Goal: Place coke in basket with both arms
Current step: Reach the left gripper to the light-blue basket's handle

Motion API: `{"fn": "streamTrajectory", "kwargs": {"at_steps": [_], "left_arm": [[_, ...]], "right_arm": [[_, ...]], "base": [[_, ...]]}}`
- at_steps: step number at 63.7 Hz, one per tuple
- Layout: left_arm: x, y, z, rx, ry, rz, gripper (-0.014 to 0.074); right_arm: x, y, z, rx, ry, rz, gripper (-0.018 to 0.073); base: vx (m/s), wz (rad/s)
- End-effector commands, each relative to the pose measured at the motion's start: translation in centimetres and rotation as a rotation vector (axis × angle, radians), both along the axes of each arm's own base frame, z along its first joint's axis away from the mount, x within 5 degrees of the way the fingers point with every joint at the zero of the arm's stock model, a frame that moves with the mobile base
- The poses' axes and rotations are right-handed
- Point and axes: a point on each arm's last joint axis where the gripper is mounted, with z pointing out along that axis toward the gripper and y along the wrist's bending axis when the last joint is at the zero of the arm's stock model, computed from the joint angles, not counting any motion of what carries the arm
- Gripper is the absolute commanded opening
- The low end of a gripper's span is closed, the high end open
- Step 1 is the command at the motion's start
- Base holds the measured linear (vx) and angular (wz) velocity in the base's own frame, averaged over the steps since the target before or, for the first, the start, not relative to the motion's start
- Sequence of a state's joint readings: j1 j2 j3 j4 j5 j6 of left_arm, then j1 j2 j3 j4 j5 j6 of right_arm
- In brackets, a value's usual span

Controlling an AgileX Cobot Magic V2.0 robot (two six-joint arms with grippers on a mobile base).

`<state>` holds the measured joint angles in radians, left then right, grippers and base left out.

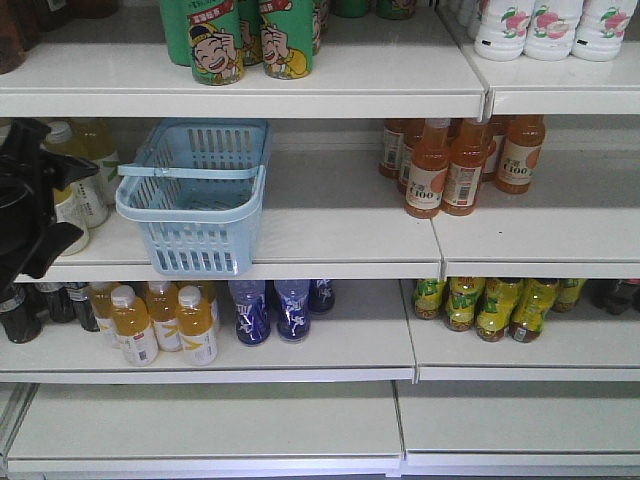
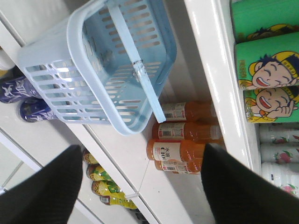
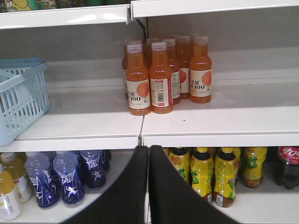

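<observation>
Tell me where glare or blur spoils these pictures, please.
Front view: glare whitens the top shelf and washes out the white bottles. Left wrist view: tilted scene, bright glare along the shelf edge, the open left gripper dark and soft. Right wrist view: even light; the shut right gripper is out of focus.

The basket (image 1: 200,245) sits on the left half of the middle shelf (image 1: 330,235), its front wall at the shelf's front edge. Well apart to its right, the C100 juice bottles (image 1: 445,170) cluster nearer the back, across the joint between two shelf panels. Cartoon-face cans (image 1: 217,45) stand on the top shelf (image 1: 380,85), above the basket. Small bottles (image 1: 270,310) stand on the lower shelf (image 1: 350,340), below it.
</observation>
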<state>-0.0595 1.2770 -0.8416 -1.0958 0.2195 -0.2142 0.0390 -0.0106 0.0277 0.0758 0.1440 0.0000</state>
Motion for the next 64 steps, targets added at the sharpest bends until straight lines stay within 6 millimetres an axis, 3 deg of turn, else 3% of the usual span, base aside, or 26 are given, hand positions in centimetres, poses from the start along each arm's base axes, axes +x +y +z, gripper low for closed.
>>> {"fn": "streamTrajectory", "kwargs": {"at_steps": [1,20,64], "left_arm": [[2.1,-1.2,1.4,-0.051,-0.035,0.0,0.0513],[7.7,-3.4,-0.5,-0.149,0.034,0.002,0.0513],[16.0,-4.5,-3.3,-0.18,0.047,0.022,0.0502]], "right_arm": [[-0.1,-0.1,0.4,-0.017,-0.085,-0.013,-0.0009],[-0.1,-0.1,0.4,-0.017,-0.085,-0.013,-0.0009],[-0.1,-0.1,0.4,-0.017,-0.085,-0.013,-0.0009]], "base": [[0.0,0.0],[0.0,0.0],[0.0,0.0]]}}
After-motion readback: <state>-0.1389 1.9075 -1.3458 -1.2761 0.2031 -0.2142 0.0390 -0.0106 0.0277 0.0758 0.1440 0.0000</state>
